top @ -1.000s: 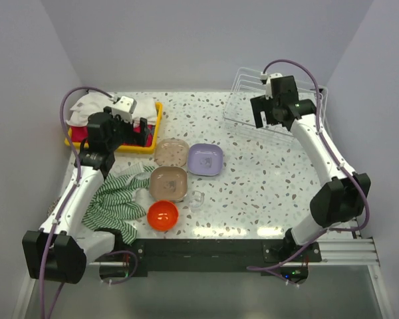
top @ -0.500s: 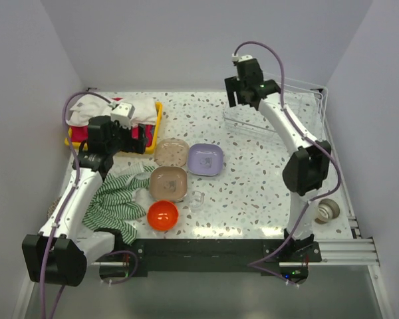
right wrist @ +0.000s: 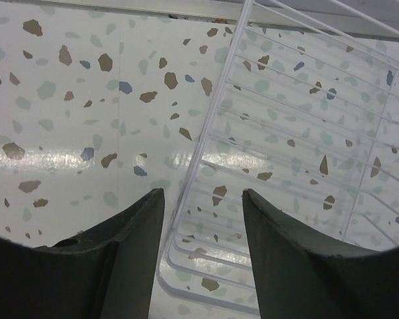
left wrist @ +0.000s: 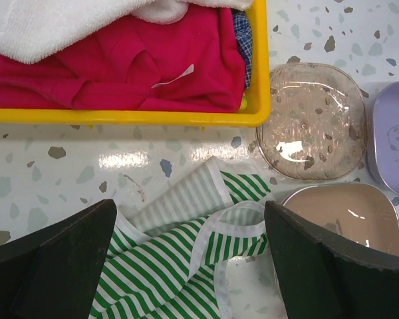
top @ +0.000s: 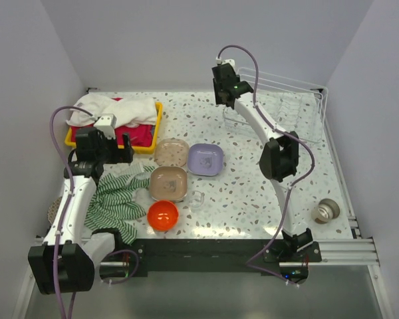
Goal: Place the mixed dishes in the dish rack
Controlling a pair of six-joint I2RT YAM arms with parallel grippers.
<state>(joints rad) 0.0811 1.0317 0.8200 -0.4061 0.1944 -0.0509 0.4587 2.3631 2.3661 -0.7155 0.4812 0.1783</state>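
Reaching far forward, the right gripper [right wrist: 203,199] hangs with fingers parted and nothing between them. The rounded corner of the white thin-wire dish rack [right wrist: 286,153] lies directly beneath it and runs off to its right, with speckled terrazzo tabletop [right wrist: 73,100] to its left. Half a second back this gripper sat further in over the rack; it has since slid left to the rack's end, arm drawn up straighter. The left gripper [left wrist: 189,206] is spread wide and empty above the green-and-white striped cloth [left wrist: 179,266]. Ahead of it sits the yellow plastic tray [left wrist: 120,118] of pink and white towels [left wrist: 86,60], and it has backed off from that tray since the earlier frame. Ahead-right is the clear tan rounded-square plate [left wrist: 312,119], to the right the opaque brown rounded-square plate [left wrist: 349,212], and at the far right the lilac square plate [left wrist: 394,143]. From overhead, the glossy orange bowl [top: 163,215] and small clear glass [top: 197,199] sit nearer the bases than the left gripper. The beige cup [top: 326,211] stands alone, well apart from both grippers. Every one of these dishes rests on the tabletop, outside the rack.
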